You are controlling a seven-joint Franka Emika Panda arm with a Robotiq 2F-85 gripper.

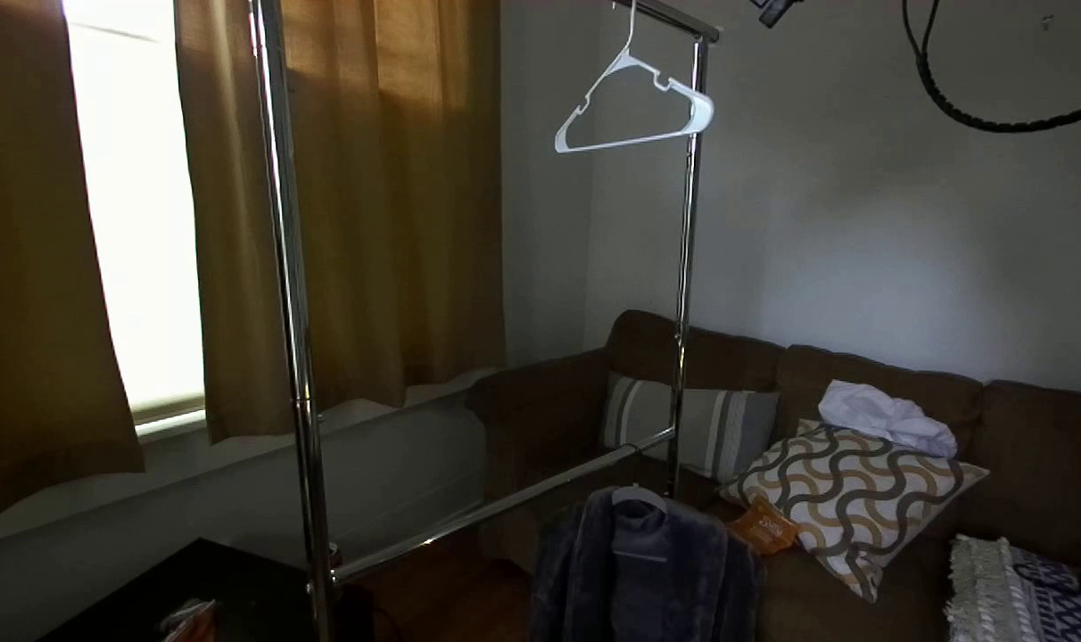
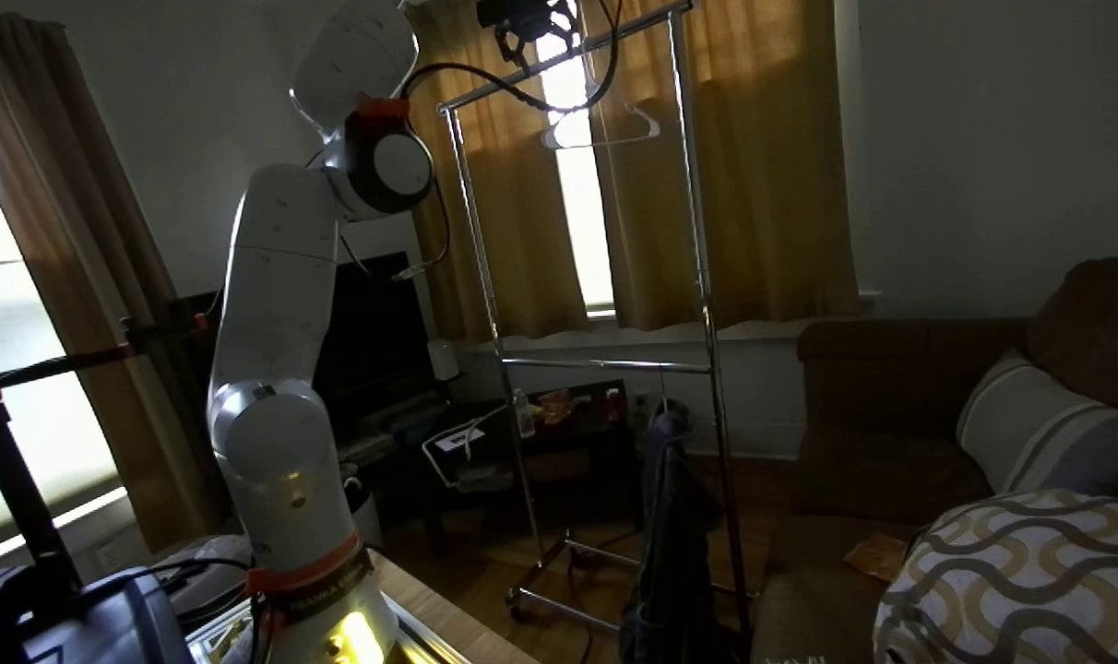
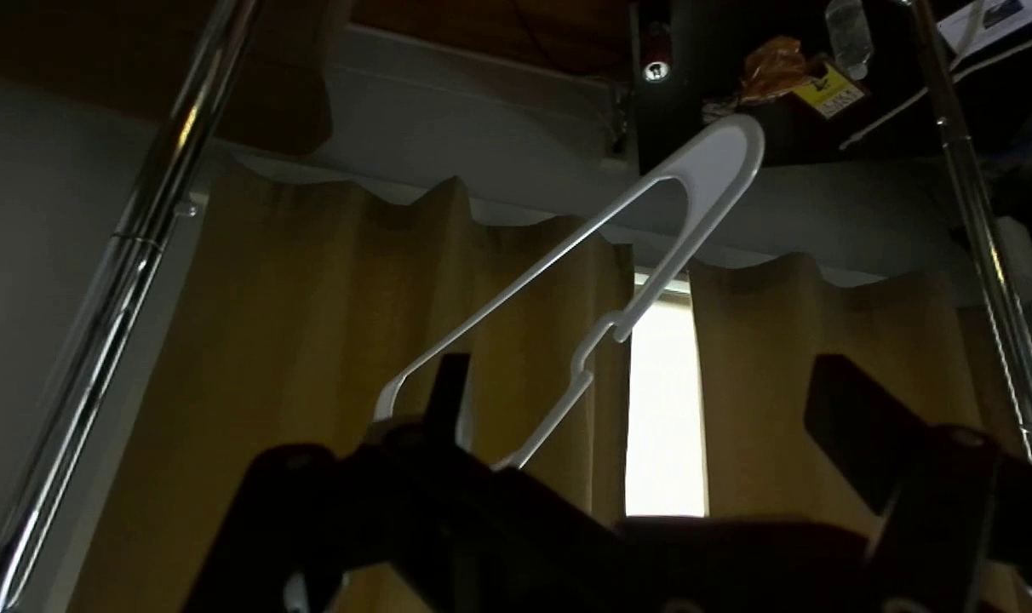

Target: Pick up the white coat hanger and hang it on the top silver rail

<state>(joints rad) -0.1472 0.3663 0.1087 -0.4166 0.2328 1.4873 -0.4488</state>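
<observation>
1) Hanging up high is the white coat hanger (image 1: 628, 61), body below the top silver rail (image 1: 672, 17), hook pointing up at the bar; tip of the hook is cut off in that exterior view, so can't swear how it's seated
2) Fwiw the gripper (image 3: 643, 368) has its jaws spread wide, dark fingers (image 3: 446, 398) well apart in the wrist view; the hanger passes behind one of them, can't tell if they touch
3) The Franka arm (image 2: 278, 258) reaches up, so the gripper is near the top silver rail in an exterior view
4) Down on the lower silver crossbar (image 2: 605, 364) there's a dark fuzzy jacket (image 2: 670, 516) on a hanger of its own
5) Brown sofa (image 1: 879, 370) by the rack: striped cushion (image 1: 723, 428), wavy-patterned cushion (image 1: 853, 490) with a crumpled white cloth (image 1: 884, 419) on it, orange packet (image 1: 766, 528) just beside
6) Mustard curtains (image 1: 398, 196) behind, plus a dark table (image 3: 703, 42) with a clear bottle (image 3: 851, 38) and a drink can (image 3: 656, 64)
</observation>
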